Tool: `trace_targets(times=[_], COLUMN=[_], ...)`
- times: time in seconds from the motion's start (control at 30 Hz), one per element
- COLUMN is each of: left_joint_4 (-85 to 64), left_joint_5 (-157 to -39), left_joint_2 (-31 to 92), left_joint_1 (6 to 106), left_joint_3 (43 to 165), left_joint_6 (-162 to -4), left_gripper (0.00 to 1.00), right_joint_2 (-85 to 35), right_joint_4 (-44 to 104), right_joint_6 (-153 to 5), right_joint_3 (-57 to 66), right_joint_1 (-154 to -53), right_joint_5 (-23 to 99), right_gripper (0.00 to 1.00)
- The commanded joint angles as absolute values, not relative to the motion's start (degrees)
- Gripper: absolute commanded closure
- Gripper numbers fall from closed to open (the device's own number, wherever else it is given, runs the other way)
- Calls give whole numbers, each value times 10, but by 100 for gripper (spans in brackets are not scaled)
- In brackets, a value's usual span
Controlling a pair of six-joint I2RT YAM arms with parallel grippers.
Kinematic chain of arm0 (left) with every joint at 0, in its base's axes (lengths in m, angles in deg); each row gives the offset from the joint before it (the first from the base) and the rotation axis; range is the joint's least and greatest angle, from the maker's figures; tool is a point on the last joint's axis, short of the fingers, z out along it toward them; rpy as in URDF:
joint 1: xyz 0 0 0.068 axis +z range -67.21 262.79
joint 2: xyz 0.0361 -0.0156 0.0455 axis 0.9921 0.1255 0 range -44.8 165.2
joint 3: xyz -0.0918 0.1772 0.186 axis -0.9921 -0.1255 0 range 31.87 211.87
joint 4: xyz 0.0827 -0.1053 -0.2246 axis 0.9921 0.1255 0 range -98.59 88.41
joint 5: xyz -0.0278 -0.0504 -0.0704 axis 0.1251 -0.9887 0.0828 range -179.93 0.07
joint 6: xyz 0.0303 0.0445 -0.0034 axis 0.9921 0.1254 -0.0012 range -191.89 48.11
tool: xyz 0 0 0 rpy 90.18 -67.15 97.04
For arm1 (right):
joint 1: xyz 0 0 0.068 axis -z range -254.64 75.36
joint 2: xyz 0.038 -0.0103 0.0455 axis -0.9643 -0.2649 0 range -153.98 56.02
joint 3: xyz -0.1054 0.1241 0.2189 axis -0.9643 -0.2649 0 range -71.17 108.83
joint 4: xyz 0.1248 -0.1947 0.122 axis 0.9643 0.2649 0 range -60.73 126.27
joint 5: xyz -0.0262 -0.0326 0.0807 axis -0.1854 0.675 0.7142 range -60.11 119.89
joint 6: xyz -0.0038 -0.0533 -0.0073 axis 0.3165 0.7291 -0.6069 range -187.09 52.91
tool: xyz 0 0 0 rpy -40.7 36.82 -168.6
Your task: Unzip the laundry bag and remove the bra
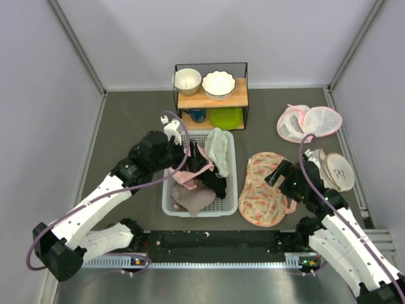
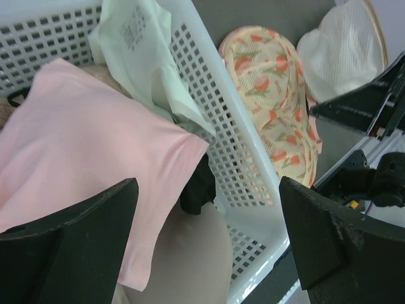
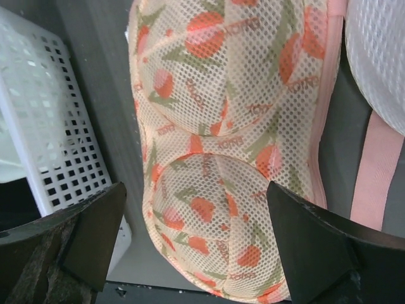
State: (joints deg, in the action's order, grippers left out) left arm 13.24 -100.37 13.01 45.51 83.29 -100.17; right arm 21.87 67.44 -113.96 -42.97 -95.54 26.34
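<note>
The laundry bag (image 1: 262,190) lies flat on the table right of the white basket (image 1: 231,206); its floral mesh fills the right wrist view (image 3: 228,126) and shows in the left wrist view (image 2: 278,95). The bra (image 1: 218,182) lies inside the bag, its cups outlined through the mesh. A black fabric lies in the basket's right side, partly under a pink cloth (image 2: 82,145); a small part of the fabric shows in the left wrist view (image 2: 197,187). My left gripper (image 1: 193,152) hovers open and empty over the basket (image 2: 205,253). My right gripper (image 1: 273,174) hovers open and empty over the bag (image 3: 196,253).
The basket also holds a pale green-white cloth (image 1: 218,144) and a taupe cloth (image 1: 190,201). White mesh domes (image 1: 310,120) and beige pads (image 1: 335,170) lie at the right. A wire shelf (image 1: 243,95) with bowls stands behind the basket.
</note>
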Motion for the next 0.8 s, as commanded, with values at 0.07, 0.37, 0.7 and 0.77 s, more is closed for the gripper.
trace_targets(times=[0.07,0.37,0.7,0.77], left_joint_4=[119,146,164,165], left_joint_5=[-971,-952,-925,-930], left_joint_2=[129,135,122,122], left_joint_1=[453,453,453,453], left_joint_3=[893,904,903,902], left_joint_6=[-980,-980,-965,-963], left_gripper=[1,1,1,1], right_joint_2=[203,153,159,175], right_joint_4=[683,690,720,715], right_joint_6=[-1269,-1278,-1224,-1266], right_joint_3=[-480,-398,-213,-219], right_joint_1=[-1048,-1146,-1147,-1147], right_joint_5=[212,86,41,48], right_gripper=[4,100,100,100])
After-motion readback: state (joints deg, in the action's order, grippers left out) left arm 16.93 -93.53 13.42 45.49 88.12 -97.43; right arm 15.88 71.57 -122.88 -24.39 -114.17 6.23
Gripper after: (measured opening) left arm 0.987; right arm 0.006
